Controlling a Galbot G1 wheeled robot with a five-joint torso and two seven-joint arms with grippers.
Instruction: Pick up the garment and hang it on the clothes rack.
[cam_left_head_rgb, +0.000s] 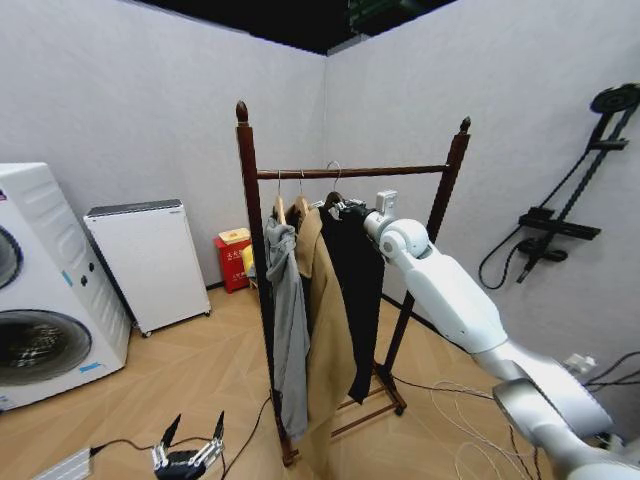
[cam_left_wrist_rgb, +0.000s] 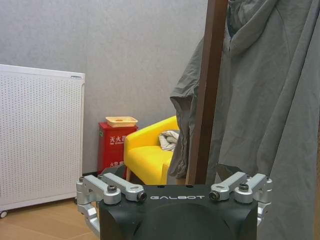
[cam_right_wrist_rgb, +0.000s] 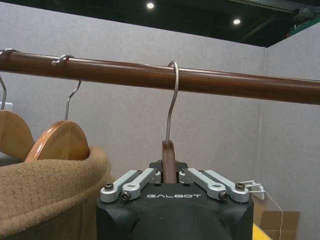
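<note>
- The black coat (cam_left_head_rgb: 358, 290) hangs on the clothes rack (cam_left_head_rgb: 352, 172), just beside a tan coat (cam_left_head_rgb: 322, 320) and a grey jacket (cam_left_head_rgb: 288, 330).
- The right pincer (cam_right_wrist_rgb: 170, 176) is clamped on the coat's hanger neck; its hook (cam_right_wrist_rgb: 172, 100) rests over the bar.
- The left pincer (cam_left_head_rgb: 188, 455) waits low near the floor, fingers apart.
- The left wrist view adds a yellow chair (cam_left_wrist_rgb: 147, 155) and a red box (cam_left_wrist_rgb: 112, 145) behind the rack post.

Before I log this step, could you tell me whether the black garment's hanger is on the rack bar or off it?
On: the hanger's hook loops over the bar, with the right gripper shut on the hanger.
</note>
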